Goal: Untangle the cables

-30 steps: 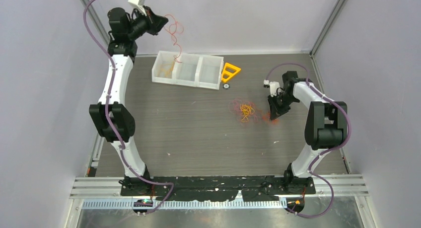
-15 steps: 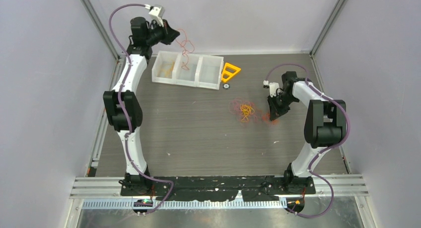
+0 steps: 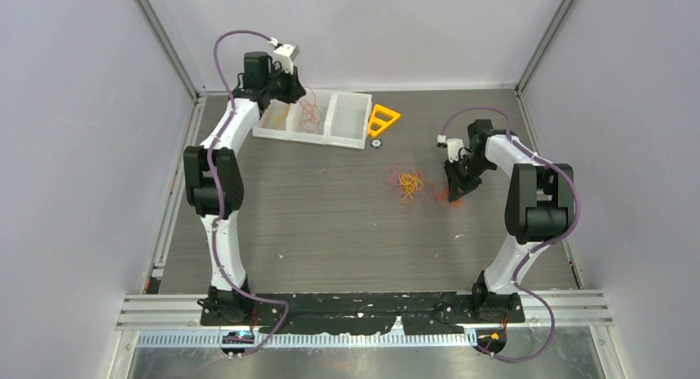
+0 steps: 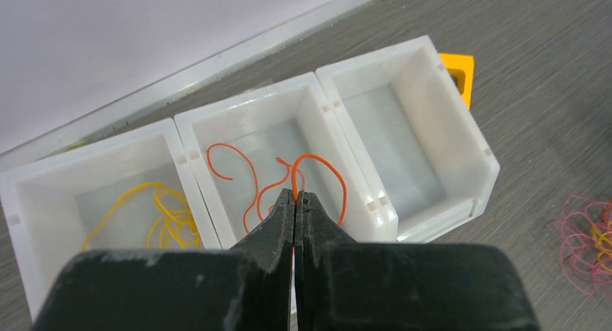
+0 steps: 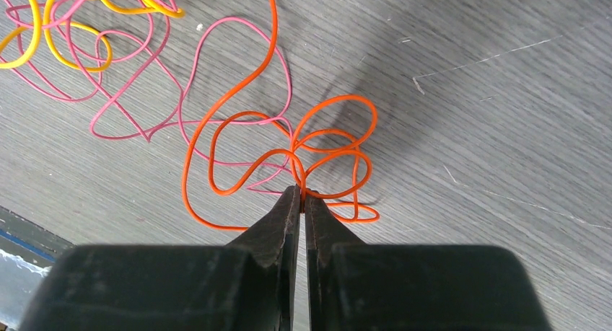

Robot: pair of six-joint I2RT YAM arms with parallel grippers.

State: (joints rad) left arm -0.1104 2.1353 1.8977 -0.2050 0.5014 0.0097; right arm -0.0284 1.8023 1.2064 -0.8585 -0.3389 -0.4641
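Observation:
My left gripper (image 4: 295,194) is shut on a thin orange cable (image 4: 317,165) that dangles into the middle compartment of the white tray (image 4: 189,174). From above, that gripper (image 3: 299,94) hovers over the tray (image 3: 305,137) with the orange strand (image 3: 310,111) under it. The tray's left compartment holds yellow cables (image 4: 155,215). On the table lies the clump of cables (image 3: 410,185). My right gripper (image 3: 454,193) sits at the clump's right edge, low on the table. It (image 5: 302,192) is shut on looped orange cable (image 5: 238,122), which crosses pink strands (image 5: 130,93).
An orange-yellow plastic triangle (image 3: 383,117) lies against the tray's right end, with a small round part (image 3: 376,143) just in front of it. The tray's right compartment (image 4: 404,143) has nothing in it. Walls close in the back and both sides.
My left arm has swung right and down from the back left corner, carrying the orange cable over the tray's middle compartment. The right arm has stayed put.

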